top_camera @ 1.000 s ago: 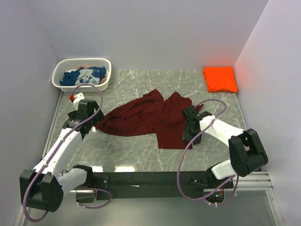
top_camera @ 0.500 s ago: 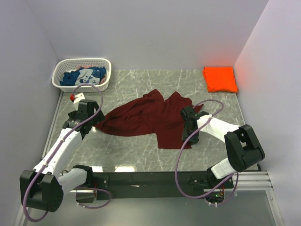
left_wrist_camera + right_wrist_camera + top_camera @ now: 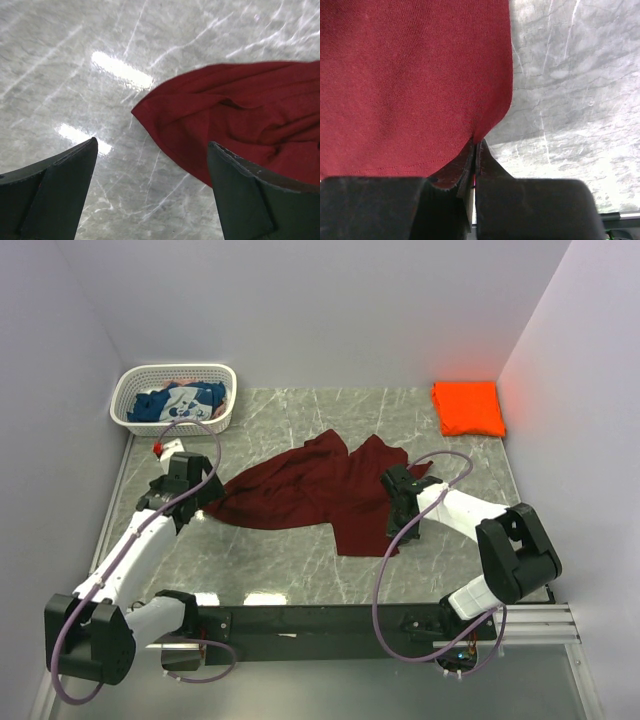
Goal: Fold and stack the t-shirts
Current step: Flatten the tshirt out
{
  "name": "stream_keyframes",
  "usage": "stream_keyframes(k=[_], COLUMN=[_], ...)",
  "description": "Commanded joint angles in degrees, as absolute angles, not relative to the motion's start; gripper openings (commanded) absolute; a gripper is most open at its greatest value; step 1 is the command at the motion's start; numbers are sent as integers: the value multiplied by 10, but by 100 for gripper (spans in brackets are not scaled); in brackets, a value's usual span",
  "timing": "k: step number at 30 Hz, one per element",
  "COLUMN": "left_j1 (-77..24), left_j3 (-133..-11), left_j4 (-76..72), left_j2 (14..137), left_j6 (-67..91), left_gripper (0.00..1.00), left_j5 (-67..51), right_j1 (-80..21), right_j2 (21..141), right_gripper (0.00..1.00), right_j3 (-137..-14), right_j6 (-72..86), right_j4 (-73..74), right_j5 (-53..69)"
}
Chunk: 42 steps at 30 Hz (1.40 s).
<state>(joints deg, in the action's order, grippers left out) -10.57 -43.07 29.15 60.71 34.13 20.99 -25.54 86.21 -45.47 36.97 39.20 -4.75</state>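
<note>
right gripper [image 3: 475, 149] pinching maroon t-shirt [image 3: 410, 75] hem tight | left gripper [image 3: 150, 150] hanging wide open, holding nothing | only top cam catching orange t-shirt [image 3: 469, 408]

Bare surface [image 3: 270, 560] lies open along the near edge; the maroon shirt [image 3: 300, 490] sprawls across the middle, the basket [image 3: 170, 370] blocks the far left corner, the orange shirt [image 3: 468, 408] the far right.

No words or numbers can be read anywhere. The blue t-shirt [image 3: 207, 393] inside the basket [image 3: 175, 370] has a white print, too small to read.
</note>
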Motion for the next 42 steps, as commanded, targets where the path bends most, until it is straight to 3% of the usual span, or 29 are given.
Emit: stream_keyframes(k=[1,17,20,21,24,38,42], left_j1=[-104,-52,-33,-31,-25,-24,-24], left_j3=[-424,-377,-350,-345,-337,-352,-358], left_j4=[293,271,223,203,167,118,112], left_j2=[624,664,652,651,657,756,777], left_j6=[357,491,511,517,521,531,533], left_gripper=[95,87,80,70,60,58,50], left_j5=[193,139,124,121,109,132,135], right_j1=[-256,-245,-242,-240,-236,-225,-222], right_j2=[858,796,786,783,779,756,751], right_gripper=[0,0,0,0,0,0,0], right_j3=[-445,-465,-461,-459,-454,-431,-429], right_j6=[349,292,286,284,278,268,270], right_j4=[418,421,415,411,406,395,397], right_j5=[-106,-110,-99,-96,-85,-69,-71])
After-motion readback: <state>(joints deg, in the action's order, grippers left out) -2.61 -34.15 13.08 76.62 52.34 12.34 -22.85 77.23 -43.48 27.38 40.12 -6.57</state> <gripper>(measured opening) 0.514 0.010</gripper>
